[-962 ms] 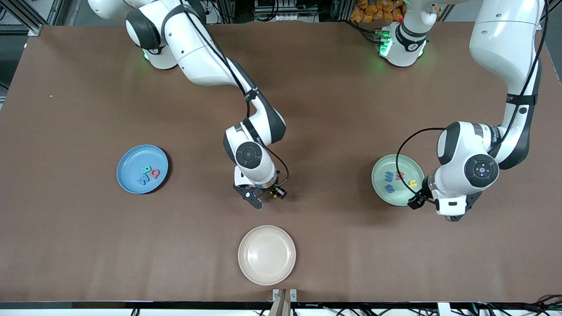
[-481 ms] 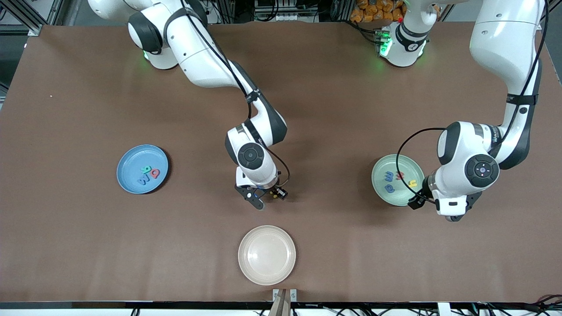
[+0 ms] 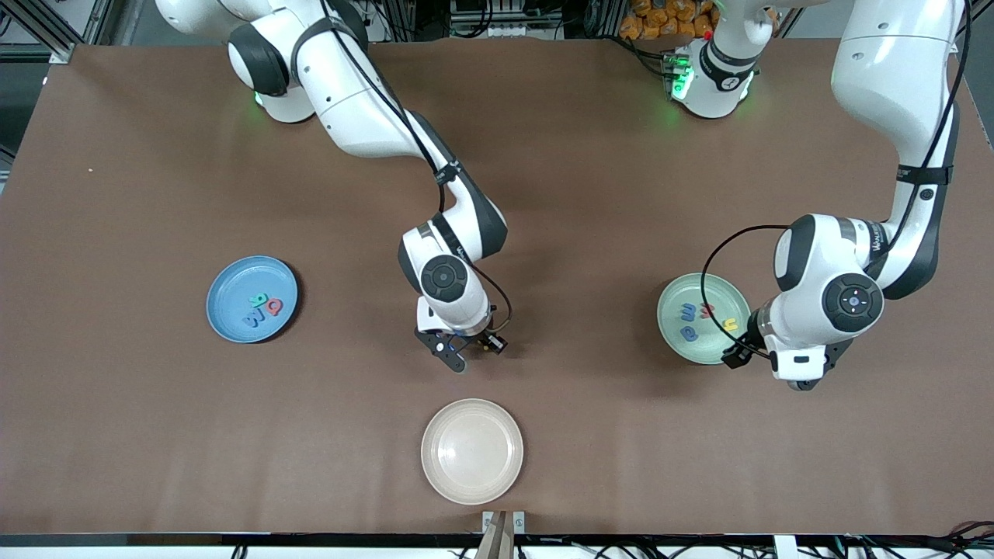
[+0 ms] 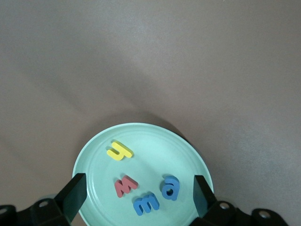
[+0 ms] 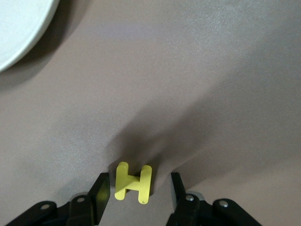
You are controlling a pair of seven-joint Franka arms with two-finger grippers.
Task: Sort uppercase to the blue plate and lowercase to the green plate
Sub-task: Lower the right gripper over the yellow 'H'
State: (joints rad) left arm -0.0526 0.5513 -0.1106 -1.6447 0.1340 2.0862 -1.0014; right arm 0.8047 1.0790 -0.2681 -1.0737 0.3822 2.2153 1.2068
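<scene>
A yellow capital H (image 5: 134,183) lies on the table between the fingers of my right gripper (image 5: 137,187). That gripper is low over the middle of the table (image 3: 464,351) and open, with one finger close to the H and a gap at the other. The blue plate (image 3: 231,286) holds a teal R (image 3: 255,298), a red Q (image 3: 274,307) and a blue W (image 3: 252,318). My left gripper (image 4: 138,189) hangs open and empty over the green plate (image 4: 96,149), which holds a yellow h (image 4: 119,150), a red w shape (image 4: 125,185), a blue m (image 4: 146,204) and a blue a (image 4: 170,187).
An empty beige plate (image 3: 472,450) sits nearer to the front camera than the right gripper. The green plate (image 3: 682,293) lies toward the left arm's end of the table and the blue plate toward the right arm's end. Brown table stretches between them.
The right gripper's fingers have come closer together around the yellow H. The left arm has stayed still over the green plate.
</scene>
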